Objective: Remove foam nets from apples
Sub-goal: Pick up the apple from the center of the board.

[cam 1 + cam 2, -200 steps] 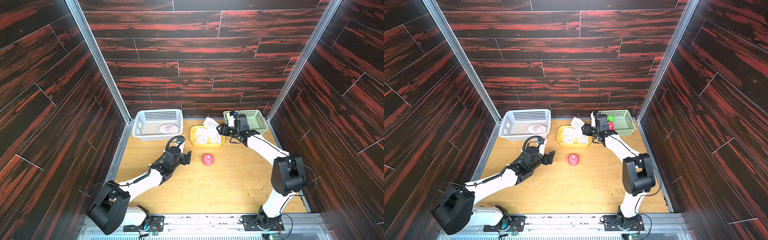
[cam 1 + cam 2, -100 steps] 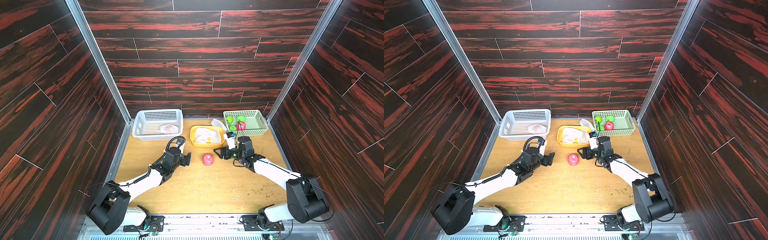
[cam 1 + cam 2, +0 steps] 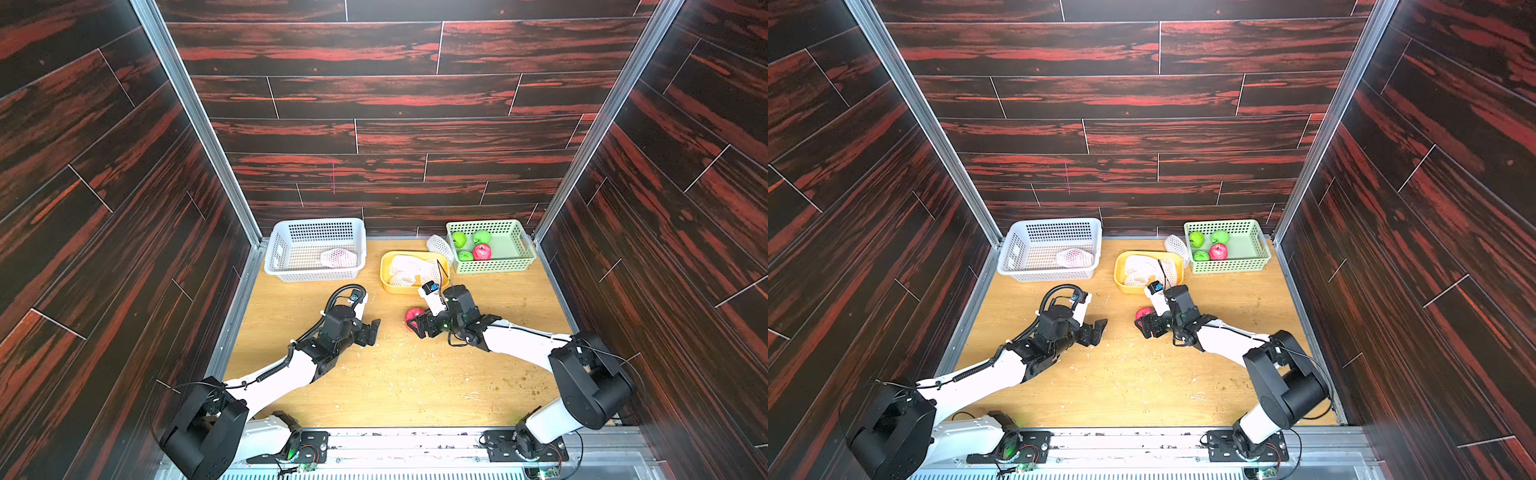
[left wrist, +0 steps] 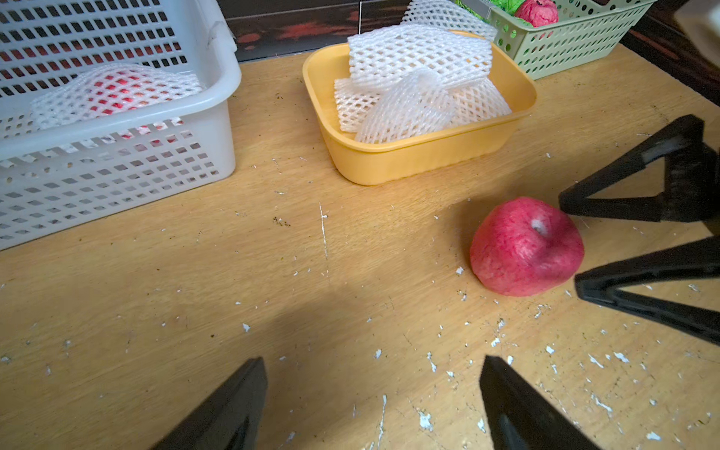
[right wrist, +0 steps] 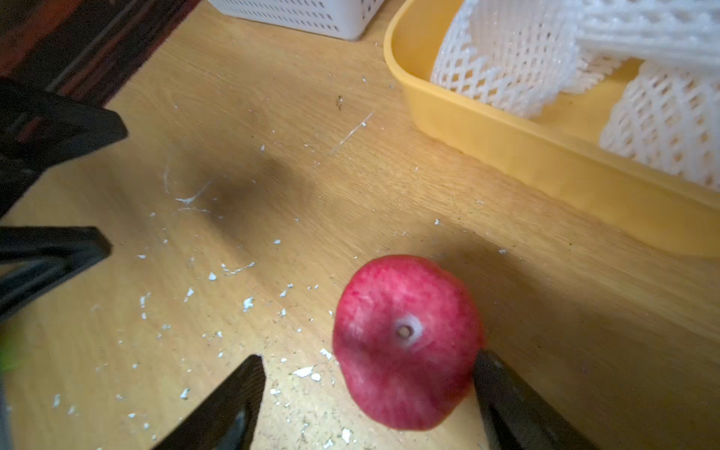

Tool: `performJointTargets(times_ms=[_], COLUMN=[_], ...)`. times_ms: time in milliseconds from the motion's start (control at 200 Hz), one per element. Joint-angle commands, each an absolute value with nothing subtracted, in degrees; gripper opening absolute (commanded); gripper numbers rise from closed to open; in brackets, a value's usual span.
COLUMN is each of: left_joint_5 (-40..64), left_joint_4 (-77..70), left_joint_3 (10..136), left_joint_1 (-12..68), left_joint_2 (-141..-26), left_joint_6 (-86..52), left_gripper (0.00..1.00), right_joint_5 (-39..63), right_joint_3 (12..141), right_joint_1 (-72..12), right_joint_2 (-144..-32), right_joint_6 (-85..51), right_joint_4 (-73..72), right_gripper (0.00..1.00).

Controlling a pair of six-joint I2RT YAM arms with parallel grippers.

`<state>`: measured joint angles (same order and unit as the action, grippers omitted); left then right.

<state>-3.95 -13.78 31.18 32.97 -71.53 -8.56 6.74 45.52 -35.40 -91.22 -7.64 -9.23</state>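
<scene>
1. Bare red apple (image 3: 412, 315) is sitting mid-table on the wooden table (image 3: 415, 386), just on the near side of the yellow tray (image 3: 398, 289). No net on it.
2. Right gripper (image 5: 366, 359) is down at it with the jaws spread wide. The apple sits between the fingers, closer to one of them, and nothing's clamped.
3. Left gripper (image 4: 372, 359) hangs low, a bit to the left of the apple, jaws apart too, empty.
4. Foam nets (image 4: 419, 66) are piled in the yellow tray, plus one stray net (image 3: 439, 246) on the table between the tray and the green basket (image 3: 494, 266), far right.
5. Green basket holds three green apples (image 3: 459, 240) and one more red apple (image 3: 482, 252), all bare. White basket (image 3: 311, 274), far left, has a wrapped apple (image 3: 338, 257) still in its net, so I'd say the job's nearly done.
6. Handling guess: the apple's hard, round and glossy with some weight, so it'll likely roll or pop out of a sloppy pinch. I'd grab it across the widest part, centred. The nets look featherlight, squishy and stretchy; take a loose open edge while the other gripper pins the fruit.
</scene>
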Motion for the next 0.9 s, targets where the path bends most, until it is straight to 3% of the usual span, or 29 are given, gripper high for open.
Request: performJointTargets(times_ms=[0,256,416,556,656,711,897], left_joint_5=[-2.66,-2.15,-2.12,-3.49,-5.32,-4.61,5.15], left_joint_4=[-13.77,-14.81,-14.87,-16.77,-22.16,-23.50,-19.67], left_joint_3=[31.46,31.78,32.45,33.25,35.18,38.67,57.14], left_joint_1=[32.87,32.96,32.96,32.99,32.87,32.87,32.76], left_joint_2=[-71.56,-72.54,-72.47,-71.33,-72.28,-74.35,-86.32], left_joint_6=[-8.43,-9.08,-8.87,-8.77,-8.89,-8.02,-4.80], left_gripper=[0.91,0.91,0.91,0.91,0.91,0.96,0.97], right_joint_5=[1.96,1.37,3.96,6.54,10.04,11.77,5.05], right_joint_3=[47.92,52.19,54.82,54.52,56.90,60.55,74.78], right_joint_1=[-36.10,-36.07,-36.06,-34.58,-29.22,-24.97,-10.51], right_joint_2=[-95.06,-102.04,-103.98,-98.18,-93.58,-93.69,-101.75], right_joint_6=[-6.74,-7.45,-6.33,-8.21,-12.48,-14.55,-15.24], right_joint_4=[-7.72,-7.88,-6.59,-7.38,-8.33,-7.43,-2.26], right_gripper=[0.88,0.88,0.63,0.47,0.45,0.44,0.41])
